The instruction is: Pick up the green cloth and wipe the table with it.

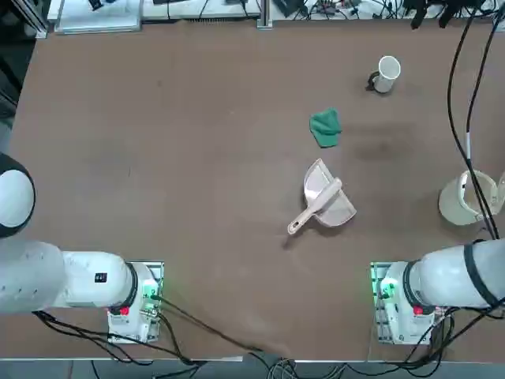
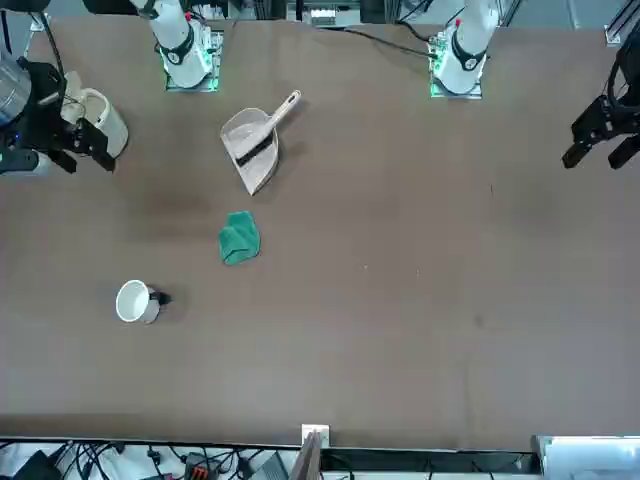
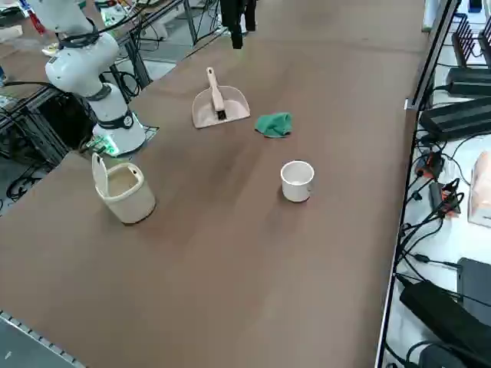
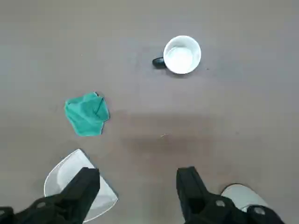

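The green cloth (image 1: 325,127) (image 2: 239,238) (image 3: 274,124) (image 4: 87,114) lies crumpled on the brown table (image 1: 158,158), right of its centre in the top view. My right gripper (image 4: 138,186) hangs well above the table with its fingers open and nothing between them. In the wrist view the cloth lies some way beyond the fingertips, off to one side. The front view shows the right gripper (image 2: 88,158) high over the table's edge, apart from the cloth.
A beige dustpan with a brush (image 1: 323,201) (image 3: 219,106) lies close to the cloth on the robot's side. A white cup (image 1: 386,74) (image 4: 182,54) stands farther out. A beige handled container (image 1: 465,197) (image 3: 123,192) sits below the gripper near the right edge.
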Available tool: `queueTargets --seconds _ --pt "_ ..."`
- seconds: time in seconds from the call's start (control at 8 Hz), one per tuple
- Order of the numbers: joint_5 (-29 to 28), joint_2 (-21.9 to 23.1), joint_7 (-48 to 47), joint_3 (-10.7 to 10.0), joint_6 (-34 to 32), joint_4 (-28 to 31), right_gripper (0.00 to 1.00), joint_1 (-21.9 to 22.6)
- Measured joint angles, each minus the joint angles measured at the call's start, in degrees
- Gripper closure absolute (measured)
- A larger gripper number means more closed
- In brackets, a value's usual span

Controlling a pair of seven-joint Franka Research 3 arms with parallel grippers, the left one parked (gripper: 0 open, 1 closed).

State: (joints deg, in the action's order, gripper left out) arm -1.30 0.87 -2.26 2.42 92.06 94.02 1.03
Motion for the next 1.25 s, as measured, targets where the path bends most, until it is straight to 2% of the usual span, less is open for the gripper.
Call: queueTargets --seconds 0.5,0.75,1.0,1.25 --pt "0.35 0.06 -0.07 0.03 -0.35 0.03 0.0 0.04" --pt "0.07 -1.1 -1.57 0.45 2.0 0.92 0.0 0.7" --pt "-0.13 -5.0 -8.1 0.99 8.86 4.12 0.0 4.6" --pt "-0.13 -11.76 -14.87 1.35 15.4 6.39 0.0 10.85"
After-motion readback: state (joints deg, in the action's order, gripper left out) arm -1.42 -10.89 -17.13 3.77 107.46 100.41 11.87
